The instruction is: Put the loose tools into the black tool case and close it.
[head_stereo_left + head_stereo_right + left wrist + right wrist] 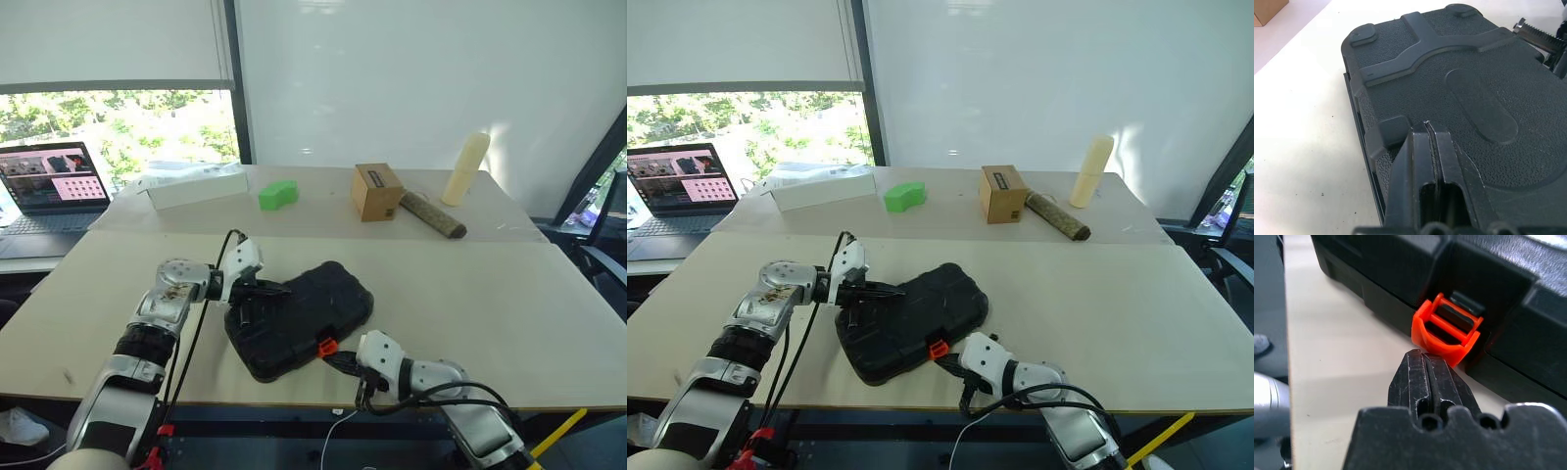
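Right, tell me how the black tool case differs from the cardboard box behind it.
The black tool case is black, ribbed plastic; the cardboard box is plain brown card with a small label. The case lies flat and low near the table's front edge, closed, with an orange latch tab; the box stands taller and blockier farther back. The case is clearly the wider of the two. Both rest closed on the same table.

Both arms are silver-grey metal segments with black bands and white shells at the wrists. Black cables loop alongside each forearm. The left gripper [1429,142] and right gripper [1426,377] have black, moulded fingers; something red, perhaps a connector, sits low on the left arm.
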Robot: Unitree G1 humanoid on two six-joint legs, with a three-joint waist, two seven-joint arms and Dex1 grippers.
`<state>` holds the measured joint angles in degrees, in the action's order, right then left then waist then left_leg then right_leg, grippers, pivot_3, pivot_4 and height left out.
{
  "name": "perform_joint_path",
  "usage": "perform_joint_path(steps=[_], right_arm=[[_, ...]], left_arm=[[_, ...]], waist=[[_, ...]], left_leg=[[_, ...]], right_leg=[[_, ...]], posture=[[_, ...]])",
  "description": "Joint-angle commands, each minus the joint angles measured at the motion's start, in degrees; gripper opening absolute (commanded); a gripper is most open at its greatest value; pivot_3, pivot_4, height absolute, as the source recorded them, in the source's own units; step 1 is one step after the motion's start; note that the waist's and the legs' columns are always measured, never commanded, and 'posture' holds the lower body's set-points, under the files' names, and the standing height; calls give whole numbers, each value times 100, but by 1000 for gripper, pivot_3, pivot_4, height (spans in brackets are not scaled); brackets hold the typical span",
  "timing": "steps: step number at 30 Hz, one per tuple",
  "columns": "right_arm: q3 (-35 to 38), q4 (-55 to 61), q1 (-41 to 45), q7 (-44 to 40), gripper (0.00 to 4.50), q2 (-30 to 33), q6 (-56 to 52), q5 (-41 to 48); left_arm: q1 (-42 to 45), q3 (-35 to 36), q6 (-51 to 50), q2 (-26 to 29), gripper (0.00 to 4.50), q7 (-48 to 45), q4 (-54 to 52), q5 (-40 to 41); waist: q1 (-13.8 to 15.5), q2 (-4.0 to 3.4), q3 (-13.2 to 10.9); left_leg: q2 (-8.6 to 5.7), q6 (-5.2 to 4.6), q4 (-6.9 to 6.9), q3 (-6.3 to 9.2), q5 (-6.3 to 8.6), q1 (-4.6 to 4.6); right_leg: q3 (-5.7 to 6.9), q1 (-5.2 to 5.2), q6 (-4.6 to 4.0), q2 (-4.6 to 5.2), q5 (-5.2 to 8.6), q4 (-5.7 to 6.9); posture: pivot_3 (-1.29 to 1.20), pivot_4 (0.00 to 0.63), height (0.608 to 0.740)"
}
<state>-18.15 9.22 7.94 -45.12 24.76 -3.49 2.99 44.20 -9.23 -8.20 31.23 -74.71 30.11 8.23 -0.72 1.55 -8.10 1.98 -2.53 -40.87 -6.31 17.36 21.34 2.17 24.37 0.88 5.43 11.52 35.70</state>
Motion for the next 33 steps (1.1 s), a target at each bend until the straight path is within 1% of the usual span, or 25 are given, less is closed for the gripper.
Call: perform_joint_path(steps=[1, 9, 20, 26, 33], right_arm=[[281, 113, 87, 116, 33, -128, 528, 186], [385, -56, 40, 261, 33, -271, 918, 175], [545, 20, 123, 308, 33, -528, 1081, 341], [583, 437, -264, 108, 33, -205, 715, 546], [492, 436, -435, 169, 33, 49, 329, 327]], left_arm=[[-177, -257, -181, 17, 0, -3, 42, -239], [-218, -282, -239, 28, 0, -6, -30, -243], [-291, -330, -131, 69, 0, -73, 17, -270], [-330, -317, -129, 103, 0, -77, -4, -259], [-304, -305, -94, 115, 0, -73, 36, -268]], waist=[[-7, 0, 0], [-11, 0, -1], [-17, -1, 0], [7, -1, 0], [-1, -1, 0]], left_leg=[[0, 0, 0, 0, 0, 0], [2, 1, 0, -1, -1, -1], [7, 2, 3, -1, -1, -7], [1, -4, 8, -2, 4, -5], [3, -5, 9, -2, 5, -8]], right_leg=[[0, 0, 0, 0, 0, 0], [-1, 2, 0, -1, 0, 1], [-4, 1, -3, -4, 2, 4], [-3, -2, 2, 9, 9, -1], [-4, -4, 4, 9, 11, -3]], posture=[[0, 150, 740], [0, 150, 740], [0, 150, 740], [0, 150, 740], [0, 150, 740]])
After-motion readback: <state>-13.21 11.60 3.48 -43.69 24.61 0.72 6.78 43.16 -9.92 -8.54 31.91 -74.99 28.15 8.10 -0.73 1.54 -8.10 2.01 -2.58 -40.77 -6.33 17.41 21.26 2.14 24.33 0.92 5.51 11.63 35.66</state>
